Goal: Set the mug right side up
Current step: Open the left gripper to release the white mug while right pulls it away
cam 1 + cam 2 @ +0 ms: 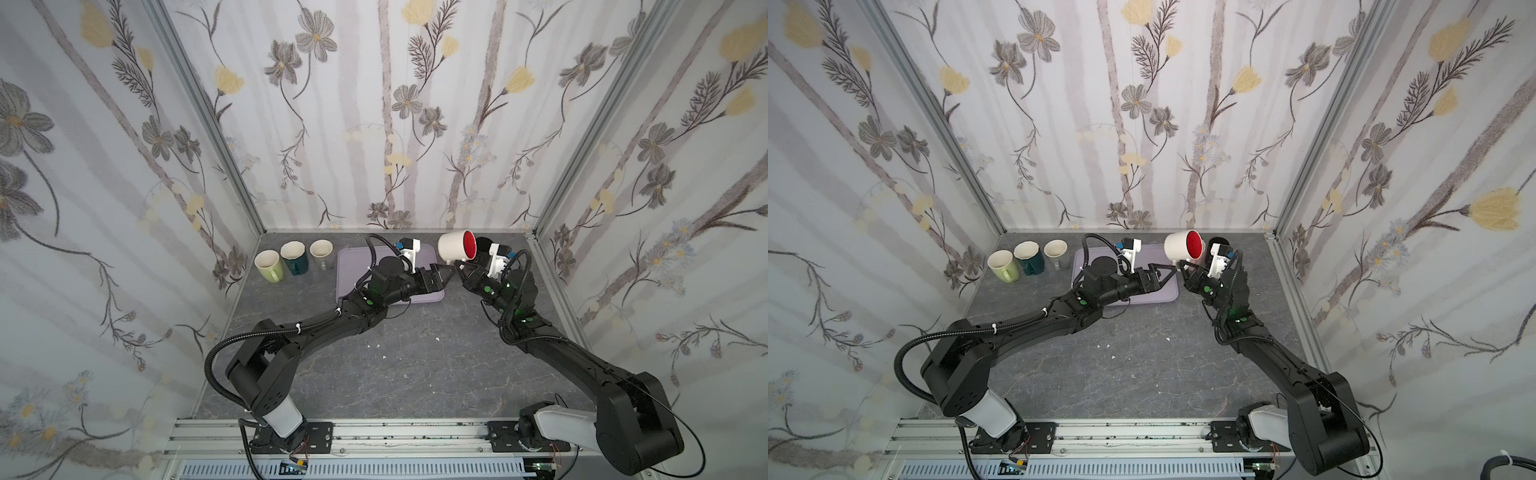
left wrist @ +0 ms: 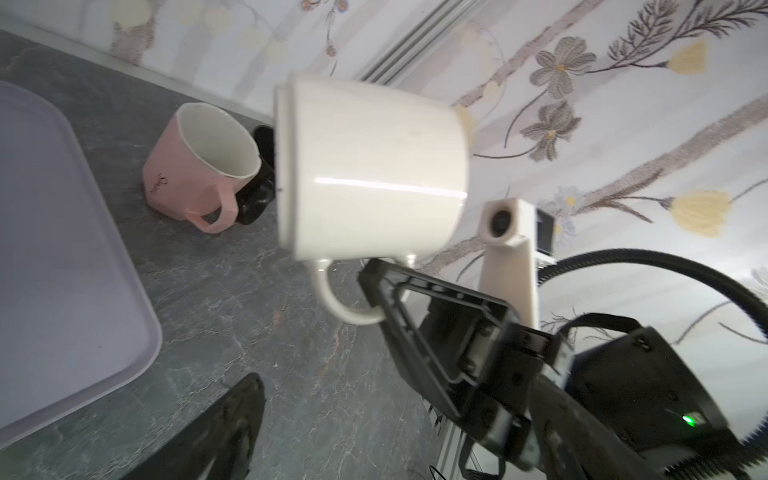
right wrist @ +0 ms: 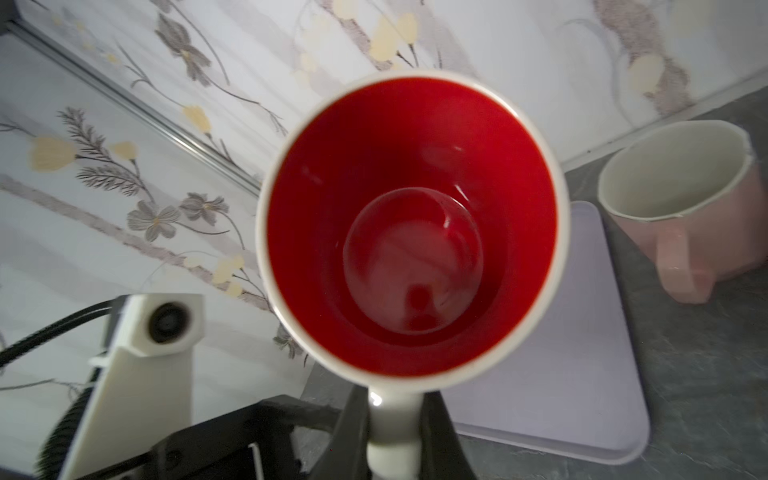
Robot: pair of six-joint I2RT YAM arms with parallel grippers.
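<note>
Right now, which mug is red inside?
The white ceramic mug held sideways by the right gripper; the pale green mug, dark teal mug and grey mug standing upright are light inside.

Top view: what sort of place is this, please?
Probably a robot test cell, not a home: two arms bolted to a metal rail, wallpapered panels in aluminium framing, mugs and a tray on a grey tabletop.

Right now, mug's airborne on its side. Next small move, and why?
Probably roll the right gripper until the white mug faces mouth up. It clamps the handle, the mug hangs sideways off the table, and the left gripper is open.
</note>
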